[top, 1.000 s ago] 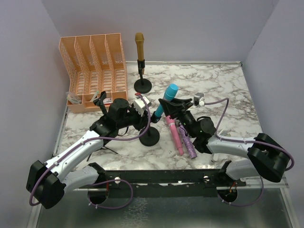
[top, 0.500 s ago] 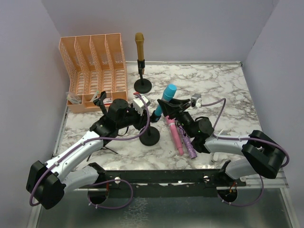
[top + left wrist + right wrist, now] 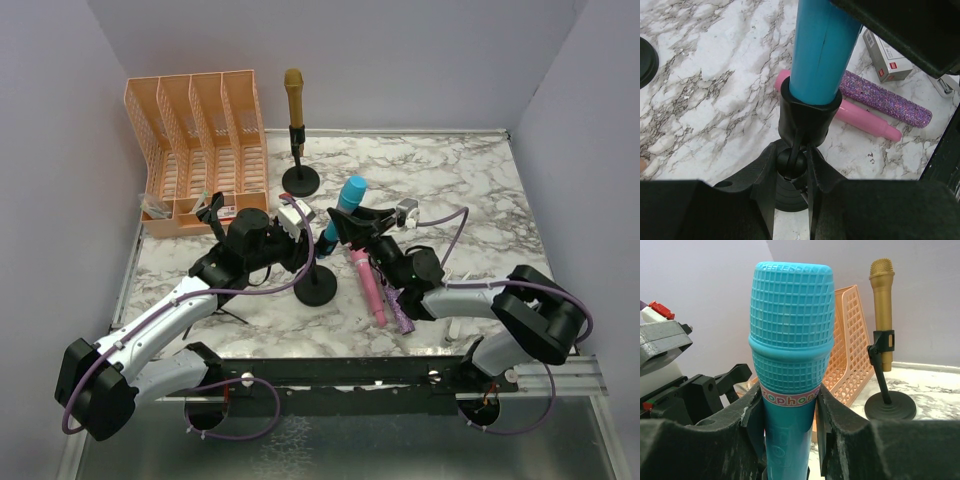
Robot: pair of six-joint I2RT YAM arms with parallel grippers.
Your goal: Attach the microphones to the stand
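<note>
**Reader:** Reading the overhead view from the left, what is standing at the back?

**Arm:** An orange file rack (image 3: 195, 140) is sitting in the far left corner of the counter (image 3: 460, 175). Just right of it, the gold microphone (image 3: 293, 95) is standing upright in the clip of the far stand (image 3: 301, 180).

**Reader:** And your left hand?

**Arm:** My left hand (image 3: 792, 167) is reaching in low from the left. Its fingers (image 3: 765, 175) are pinching narrowly on the joint of the near stand (image 3: 315, 290), directly under that stand's black clip (image 3: 807, 117).

**Reader:** Where is the cyan microphone?

**Arm:** The cyan microphone (image 3: 822, 50) is rising out of that clip at a tilt. Its lower end is sitting inside the ring, and its mesh head is pointing up and to the right in the overhead view. My right hand (image 3: 790, 432) is holding it by the body just below the head, with one finger (image 3: 840, 435) pressing on each side.

**Reader:** What is lying further right?

**Arm:** The pink microphone (image 3: 865, 120) and the purple microphone (image 3: 885, 97) are lying flat on the counter, side by side, just right of the near stand. In the overhead view my right arm is covering part of the purple one. In the left wrist view a white-and-red box (image 3: 885, 55) is lying just beyond the purple microphone.
</note>
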